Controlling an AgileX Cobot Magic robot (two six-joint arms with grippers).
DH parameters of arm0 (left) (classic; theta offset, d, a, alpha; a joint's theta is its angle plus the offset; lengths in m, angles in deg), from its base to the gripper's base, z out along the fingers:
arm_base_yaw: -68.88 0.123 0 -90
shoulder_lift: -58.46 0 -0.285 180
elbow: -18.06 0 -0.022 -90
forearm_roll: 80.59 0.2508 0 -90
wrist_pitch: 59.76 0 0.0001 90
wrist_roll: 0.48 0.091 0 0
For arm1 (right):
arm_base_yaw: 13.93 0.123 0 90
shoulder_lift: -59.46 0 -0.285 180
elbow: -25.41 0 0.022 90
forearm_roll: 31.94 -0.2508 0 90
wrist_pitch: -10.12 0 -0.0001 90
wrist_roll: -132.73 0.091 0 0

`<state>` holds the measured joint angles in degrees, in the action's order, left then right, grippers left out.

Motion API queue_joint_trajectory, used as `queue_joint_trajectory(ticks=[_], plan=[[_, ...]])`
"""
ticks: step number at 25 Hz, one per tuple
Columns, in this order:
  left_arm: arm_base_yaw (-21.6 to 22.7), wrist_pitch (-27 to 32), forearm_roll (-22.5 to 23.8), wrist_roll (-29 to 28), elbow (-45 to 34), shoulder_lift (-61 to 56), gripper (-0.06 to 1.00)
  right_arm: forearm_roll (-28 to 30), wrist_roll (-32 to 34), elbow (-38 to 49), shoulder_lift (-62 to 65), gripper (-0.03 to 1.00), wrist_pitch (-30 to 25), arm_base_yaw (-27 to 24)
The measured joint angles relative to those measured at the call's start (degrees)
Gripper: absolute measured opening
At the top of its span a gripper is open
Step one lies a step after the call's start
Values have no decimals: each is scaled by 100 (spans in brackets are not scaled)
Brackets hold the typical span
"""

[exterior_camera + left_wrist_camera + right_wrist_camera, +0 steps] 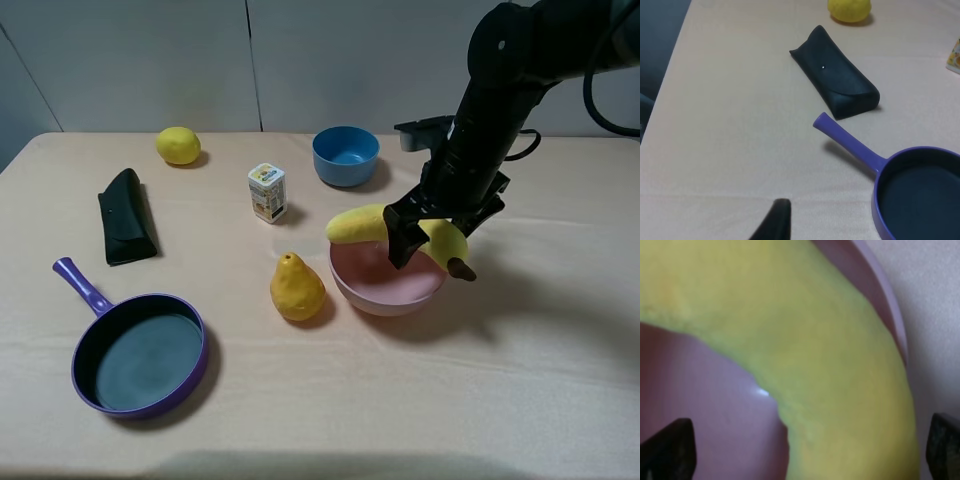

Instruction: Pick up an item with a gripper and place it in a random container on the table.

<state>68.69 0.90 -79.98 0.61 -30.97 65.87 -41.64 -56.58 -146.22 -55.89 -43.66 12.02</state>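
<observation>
The long yellow banana [360,224] with a brown stem tip lies across the top of the pale pink bowl [385,300], both ends sticking out past the rim. My right gripper [432,238] hangs right over it, its fingers spread wide on either side of the banana's middle. In the right wrist view the banana [805,340] fills the frame above the bowl's glossy inside [715,405], and the two dark fingertips [665,450] stand far apart, clear of it. Of my left gripper only one dark finger [777,220] shows, above the beige table [730,150].
A yellow pear [297,288] stands just left of the pink bowl. A blue bowl [346,155] and a small carton [267,192] are behind it. A purple frying pan [140,352], a black case [127,216] and a lemon [178,145] lie on the left.
</observation>
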Motion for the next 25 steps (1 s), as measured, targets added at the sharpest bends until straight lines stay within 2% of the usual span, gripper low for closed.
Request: queue_joint_trajectory(ticks=[16,25], plan=[[0,0,0,0,0,0,97,296,-144,0,1276,69,-296,0],[0,0,0,0,0,0,97,464,96,0,2233,69,-1134,0]])
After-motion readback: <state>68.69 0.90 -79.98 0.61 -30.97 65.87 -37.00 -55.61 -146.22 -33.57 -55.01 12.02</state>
